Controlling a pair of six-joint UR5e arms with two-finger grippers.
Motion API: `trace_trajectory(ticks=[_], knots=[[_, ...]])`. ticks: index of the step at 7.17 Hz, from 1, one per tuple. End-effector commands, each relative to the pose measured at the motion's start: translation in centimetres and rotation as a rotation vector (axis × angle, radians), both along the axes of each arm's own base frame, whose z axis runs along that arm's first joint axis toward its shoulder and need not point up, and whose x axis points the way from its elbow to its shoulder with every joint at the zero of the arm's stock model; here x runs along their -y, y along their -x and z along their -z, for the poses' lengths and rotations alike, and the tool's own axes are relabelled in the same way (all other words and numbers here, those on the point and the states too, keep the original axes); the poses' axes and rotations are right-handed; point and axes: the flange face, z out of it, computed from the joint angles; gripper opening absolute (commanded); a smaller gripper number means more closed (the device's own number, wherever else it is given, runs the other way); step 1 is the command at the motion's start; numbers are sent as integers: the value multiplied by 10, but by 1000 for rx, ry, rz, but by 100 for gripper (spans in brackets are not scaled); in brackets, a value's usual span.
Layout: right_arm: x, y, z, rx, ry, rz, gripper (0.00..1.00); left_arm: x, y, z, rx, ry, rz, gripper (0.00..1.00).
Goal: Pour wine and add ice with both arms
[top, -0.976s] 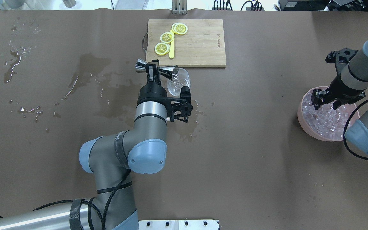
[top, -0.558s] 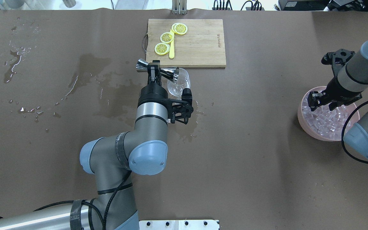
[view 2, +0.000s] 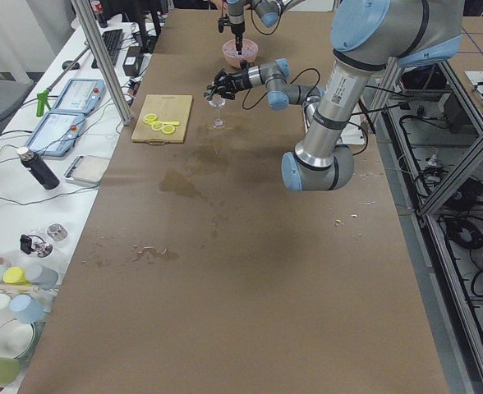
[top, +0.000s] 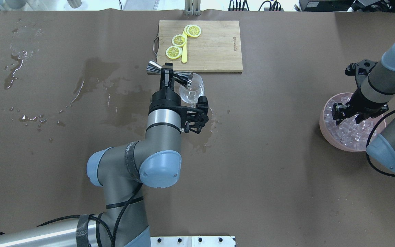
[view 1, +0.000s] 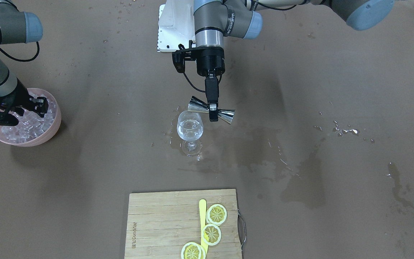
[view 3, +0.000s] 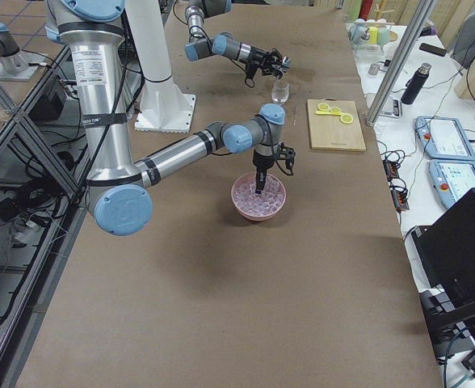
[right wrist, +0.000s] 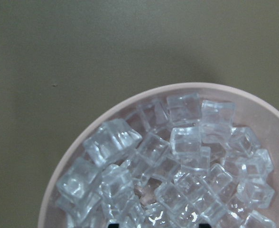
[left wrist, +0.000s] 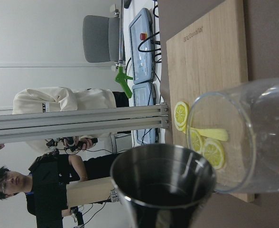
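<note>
My left gripper [view 1: 213, 112] is shut on the waist of a steel jigger [view 1: 210, 110], held on its side with its mouth over the rim of a stemmed glass [view 1: 190, 131]. A little clear wine [view 1: 189, 126] lies in the glass. The jigger [left wrist: 161, 185] and the glass [left wrist: 244, 137] fill the lower right of the left wrist view. My right gripper [right wrist: 158, 226] points straight down over the ice [right wrist: 177, 156] in a pink bowl [top: 324, 128]. Its two tips show apart at the bottom edge of the right wrist view, just above the cubes.
A wooden cutting board [top: 214, 48] with lemon slices [top: 178, 40] and a yellow pick lies just beyond the glass. Wet patches and puddles [top: 91, 73] spread over the brown table left of the glass. A white base plate [view 1: 174, 27] sits at the robot's side.
The right wrist has shifted a little over the ice bowl. The left arm holds the jigger at the glass rim, turned only slightly.
</note>
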Motion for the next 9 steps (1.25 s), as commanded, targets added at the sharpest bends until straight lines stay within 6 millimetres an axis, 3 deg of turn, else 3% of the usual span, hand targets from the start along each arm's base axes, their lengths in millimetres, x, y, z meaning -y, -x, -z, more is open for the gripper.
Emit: trace_trajectory(ticks=[1, 4, 6, 8, 9], knots=[[-8, 0, -11, 5, -2, 8, 66, 0, 1, 3, 24, -8, -5, 0], [-16, 0, -16, 41, 22, 20, 66, -1, 3, 4, 31, -14, -11, 0], [-18, 2, -15, 61, 32, 26, 71, -3, 11, 16, -80, -43, -10, 0], [-15, 5, -39, 74, 38, 31, 73, -2, 20, 19, -215, -55, -5, 0], [-18, 4, -44, 71, 46, 32, 73, -3, 15, 13, -317, -7, -37, 0]])
